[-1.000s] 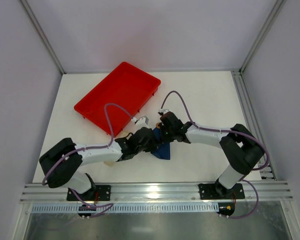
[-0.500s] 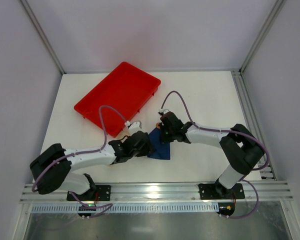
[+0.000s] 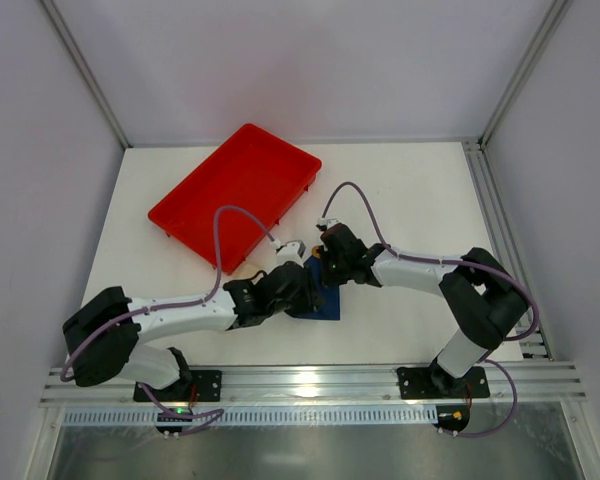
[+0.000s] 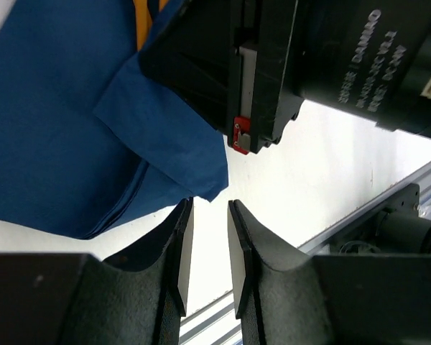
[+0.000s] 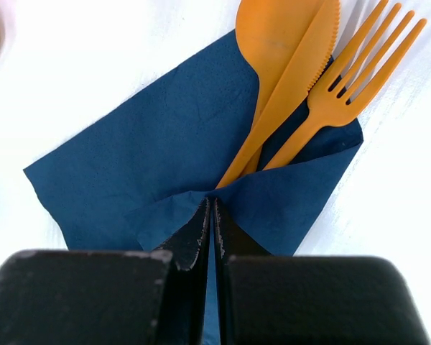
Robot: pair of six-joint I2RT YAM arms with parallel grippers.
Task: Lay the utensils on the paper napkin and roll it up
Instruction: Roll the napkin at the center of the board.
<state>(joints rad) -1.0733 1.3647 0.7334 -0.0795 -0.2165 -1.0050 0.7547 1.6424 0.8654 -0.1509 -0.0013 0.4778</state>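
Three utensils (image 5: 302,86) lie on the napkin (image 5: 165,144), mid-table toward the near edge, with their handles under a folded corner. Your right gripper (image 5: 212,215) is clamped on that corner. Your left gripper (image 4: 208,215) is narrowly parted and empty, just beside the fold's free tip. Pinch that tip, then roll with both wrists together, tightly

"DAMIAO" on the black motor housing (image 4: 373,50)

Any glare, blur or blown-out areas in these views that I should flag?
Top external: even light, one glare patch on the metal rail. Left wrist: left hand dark and soft, napkin sharp. Right wrist: utensils crisp, white table nearly blown out.
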